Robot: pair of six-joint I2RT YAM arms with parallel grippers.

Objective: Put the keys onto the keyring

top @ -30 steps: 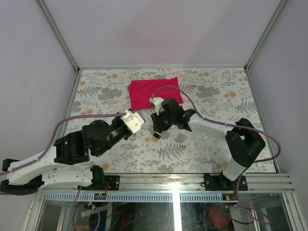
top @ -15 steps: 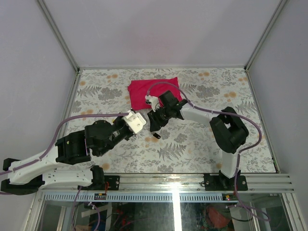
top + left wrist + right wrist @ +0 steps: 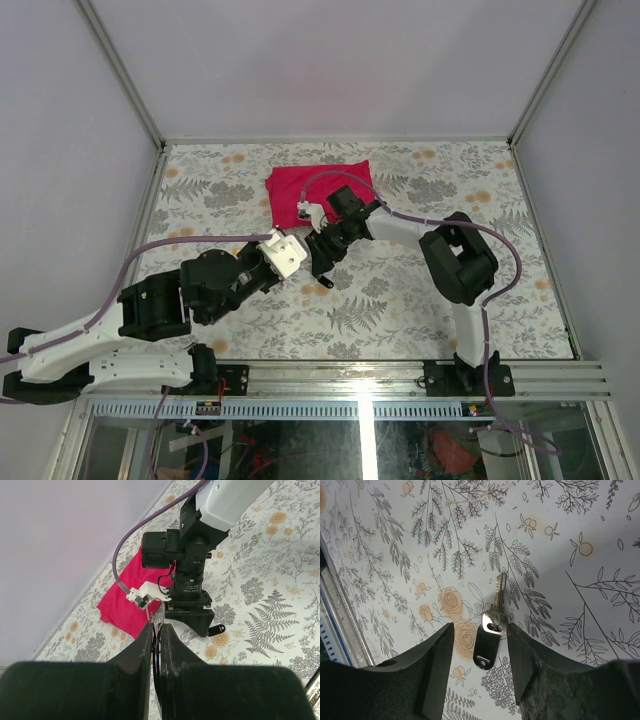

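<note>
The right claw (image 3: 479,632) is spread astride the black-headed key (image 3: 489,645) on the table (image 3: 570,580), the left claw (image 3: 156,630) pinches the keyring (image 3: 161,612); next it should close and lift

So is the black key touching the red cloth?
Apart. Left wrist view: the black key lies on the floral table, clear of the red cloth.

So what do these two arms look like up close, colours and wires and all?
Both arms are jointed chains of chunky black housings and white links: left arm, right arm. A purple cable loops along each towards the wrist. A white block caps the left wrist. Each arm ends in two thick matt black fingers.
</note>
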